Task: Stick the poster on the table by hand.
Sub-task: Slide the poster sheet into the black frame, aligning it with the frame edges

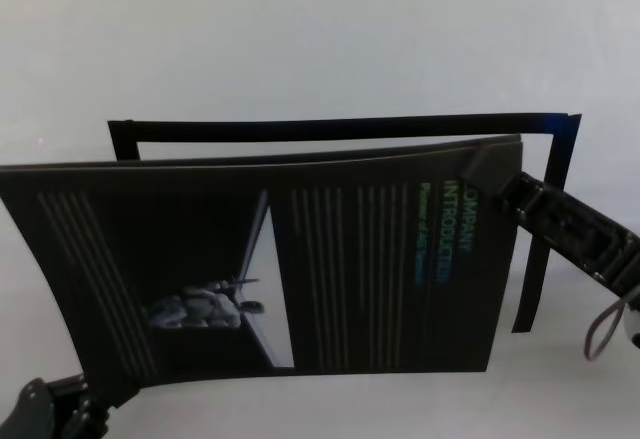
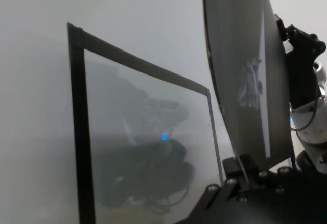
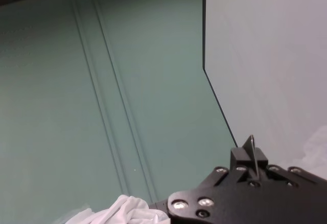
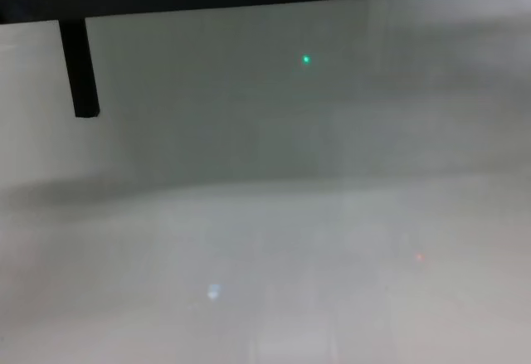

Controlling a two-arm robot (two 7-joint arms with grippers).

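The poster [image 1: 330, 259], a black sheet with pale text columns, a white slanted strip and a bluish picture, hangs slightly bowed above the pale table [image 1: 300, 39]. My left gripper [image 1: 92, 391] is shut on its near left corner; in the left wrist view [image 2: 240, 175] the thin edge sits between the fingers. My right gripper [image 1: 487, 167] is shut on its far right corner, and the right wrist view [image 3: 251, 157] shows the sheet's edge pinched. The poster is seen at a steep slant in the left wrist view [image 2: 240, 71].
A thin black rectangular outline [image 1: 340, 126] lies on the table behind and under the poster; it also shows in the left wrist view [image 2: 76, 132], and one leg shows in the chest view [image 4: 79, 65]. White cloth [image 3: 122, 211] shows by my right wrist.
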